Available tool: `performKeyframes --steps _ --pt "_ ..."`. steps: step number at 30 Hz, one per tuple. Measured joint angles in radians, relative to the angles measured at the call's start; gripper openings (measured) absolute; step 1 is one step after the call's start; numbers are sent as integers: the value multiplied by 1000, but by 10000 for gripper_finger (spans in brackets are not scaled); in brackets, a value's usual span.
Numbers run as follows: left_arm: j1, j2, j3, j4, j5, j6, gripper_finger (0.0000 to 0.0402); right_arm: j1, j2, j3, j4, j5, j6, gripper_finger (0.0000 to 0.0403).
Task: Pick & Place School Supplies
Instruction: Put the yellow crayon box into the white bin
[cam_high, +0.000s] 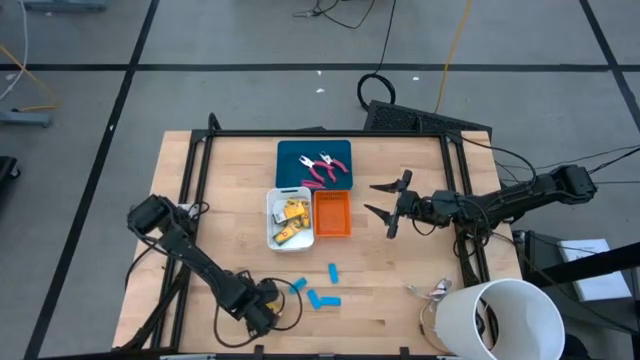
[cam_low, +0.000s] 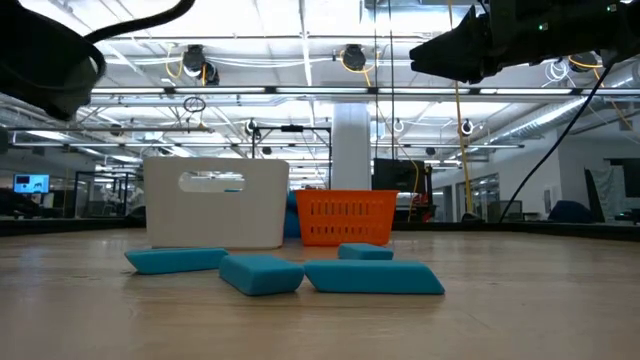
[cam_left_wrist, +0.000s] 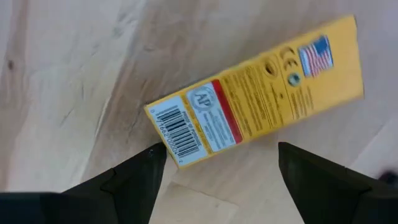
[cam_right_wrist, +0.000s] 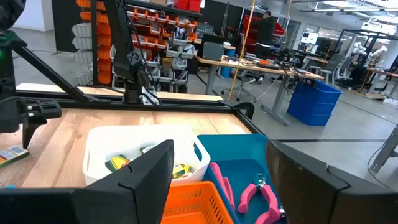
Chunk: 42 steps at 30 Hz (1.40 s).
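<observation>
Fingers (cam_left_wrist: 214, 180) spread — left arm low over yellow piece (cam_left_wrist: 261, 93).

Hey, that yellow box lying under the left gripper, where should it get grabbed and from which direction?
From straight above, across its short width near the barcode end. The yellow box lies flat on the table, long and narrow, so only its two long edges fit between the fingers. The left gripper hovers open over that end, but the box sits skewed to the fingers, so I'd turn the wrist first.
</observation>
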<state>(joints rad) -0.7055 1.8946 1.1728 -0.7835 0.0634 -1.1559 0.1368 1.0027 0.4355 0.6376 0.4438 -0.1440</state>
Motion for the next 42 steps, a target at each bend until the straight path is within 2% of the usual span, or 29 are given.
performKeyframes --steps 9,13,18,28,31,38,42 --pt "-8 2 -2 1 -63 462 319 0 0 0 0 -2 1 247" --pt "-8 2 -3 -18 -99 539 319 0 0 0 -1 -3 1 247" --pt "-3 2 -3 10 -224 665 319 0 0 0 -1 -3 1 247" --pt "8 4 -4 153 -236 999 319 0 0 0 -2 -3 2 247" --pt "19 5 -5 167 -217 1016 319 0 0 0 -2 -3 2 247" --pt "66 6 -5 156 -97 849 319 0 0 0 -3 -3 2 247" --pt "73 5 -5 155 -66 837 319 0 0 0 -5 -3 2 247"
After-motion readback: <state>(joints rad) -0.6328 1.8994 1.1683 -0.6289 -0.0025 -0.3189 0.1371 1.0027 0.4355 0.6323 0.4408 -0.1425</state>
